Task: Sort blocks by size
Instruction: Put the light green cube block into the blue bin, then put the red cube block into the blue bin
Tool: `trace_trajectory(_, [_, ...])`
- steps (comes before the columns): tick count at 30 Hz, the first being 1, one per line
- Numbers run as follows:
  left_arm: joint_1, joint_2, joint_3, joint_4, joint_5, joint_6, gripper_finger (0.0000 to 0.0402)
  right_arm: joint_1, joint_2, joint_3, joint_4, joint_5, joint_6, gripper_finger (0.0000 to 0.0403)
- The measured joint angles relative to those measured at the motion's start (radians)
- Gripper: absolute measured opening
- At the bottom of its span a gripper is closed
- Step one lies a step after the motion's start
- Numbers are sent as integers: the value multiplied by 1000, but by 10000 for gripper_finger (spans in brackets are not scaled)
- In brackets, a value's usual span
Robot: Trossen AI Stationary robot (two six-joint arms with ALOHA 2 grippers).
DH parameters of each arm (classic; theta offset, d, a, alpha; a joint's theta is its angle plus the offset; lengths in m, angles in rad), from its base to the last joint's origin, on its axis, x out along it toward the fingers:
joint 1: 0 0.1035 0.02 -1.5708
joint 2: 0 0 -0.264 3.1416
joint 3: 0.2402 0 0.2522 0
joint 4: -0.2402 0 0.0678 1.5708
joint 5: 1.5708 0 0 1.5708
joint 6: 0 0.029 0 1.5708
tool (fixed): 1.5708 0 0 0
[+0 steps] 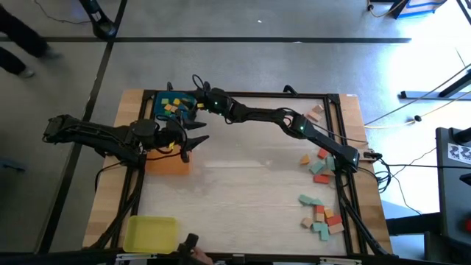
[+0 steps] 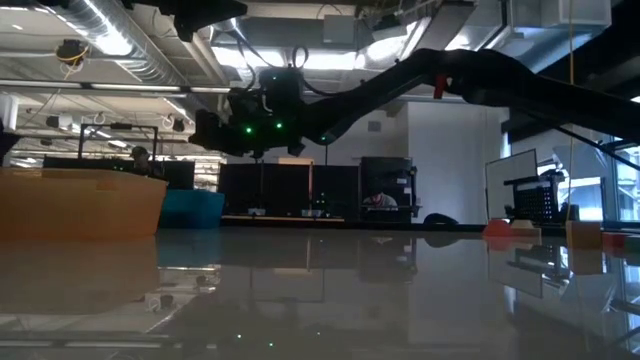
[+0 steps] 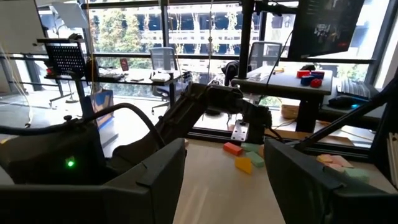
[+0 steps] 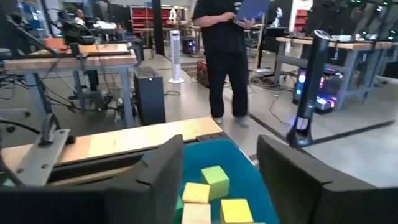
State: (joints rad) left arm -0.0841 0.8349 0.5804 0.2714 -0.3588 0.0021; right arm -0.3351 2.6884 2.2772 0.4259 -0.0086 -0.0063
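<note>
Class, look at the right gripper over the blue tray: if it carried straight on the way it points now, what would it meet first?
Probably the yellow blocks lying in the blue tray, just ahead of the open right gripper. Depth is hard to judge, so it might strike the tray floor beside them instead.

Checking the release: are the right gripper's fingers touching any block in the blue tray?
Apart. In the right wrist view the right gripper has open fingers flanking the yellow blocks lying in the blue tray, with tray floor visible between.
</note>
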Motion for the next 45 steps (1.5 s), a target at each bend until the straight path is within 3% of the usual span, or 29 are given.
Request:
trace_trajectory(3, [0, 0, 0, 0, 0, -5, 205, 1, -3, 0, -15, -11, -1, 235])
trace_trajectory(8, [0, 0, 0, -2, 0, -26, 205, 1, -74, -2, -220, -29, -36, 260])
trace_trajectory(19, [0, 0, 0, -39, 0, -24, 205, -15, -350, 0, -875, -6, -236, 261])
trace_trajectory(29, [-1, 0, 0, -62, 0, -28, 205, -41, -555, 0, -1328, -22, -255, 262])
trace_trajectory(39, [-1, 0, 0, -79, 0, -28, 205, 39, -671, 0, -1722, 1, -202, 262])
trace_trajectory(45, [-1, 0, 0, -78, 0, -28, 205, 120, -702, 0, -1864, 107, -126, 262])
